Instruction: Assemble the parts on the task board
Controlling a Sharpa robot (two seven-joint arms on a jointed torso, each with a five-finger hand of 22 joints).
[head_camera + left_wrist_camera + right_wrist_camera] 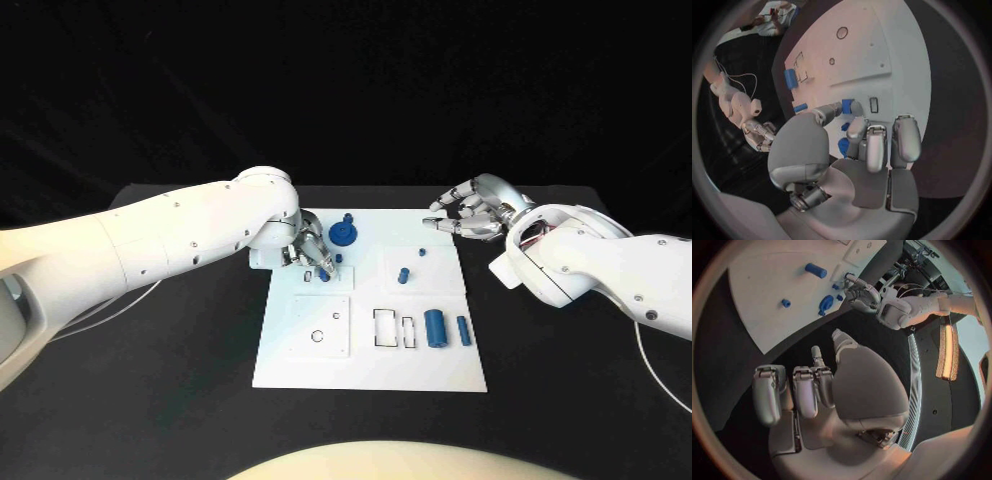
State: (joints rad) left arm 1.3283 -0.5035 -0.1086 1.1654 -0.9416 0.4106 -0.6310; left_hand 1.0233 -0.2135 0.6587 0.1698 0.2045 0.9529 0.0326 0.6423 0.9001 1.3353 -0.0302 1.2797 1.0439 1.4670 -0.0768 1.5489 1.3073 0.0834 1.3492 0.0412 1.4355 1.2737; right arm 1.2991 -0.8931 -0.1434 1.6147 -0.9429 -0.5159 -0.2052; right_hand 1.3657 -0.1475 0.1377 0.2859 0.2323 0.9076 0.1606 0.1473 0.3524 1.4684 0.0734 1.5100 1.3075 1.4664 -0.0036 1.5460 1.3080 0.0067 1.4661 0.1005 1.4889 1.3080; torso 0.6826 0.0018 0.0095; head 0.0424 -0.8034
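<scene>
Pinching a small blue part (847,105) in the upper left of the white board (433,370), the left robot hand (306,252) could drop it, while the right robot hand (469,212) hangs curled and empty.

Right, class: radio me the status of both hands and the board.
Left hand pinching a blue part at task board far-left. Right hand off board, holding nothing. Nothing blocking.

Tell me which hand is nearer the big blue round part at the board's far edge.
Left. The left hand is over the task board right beside the big blue round part; the right hand hovers off the board's far right corner.
</scene>
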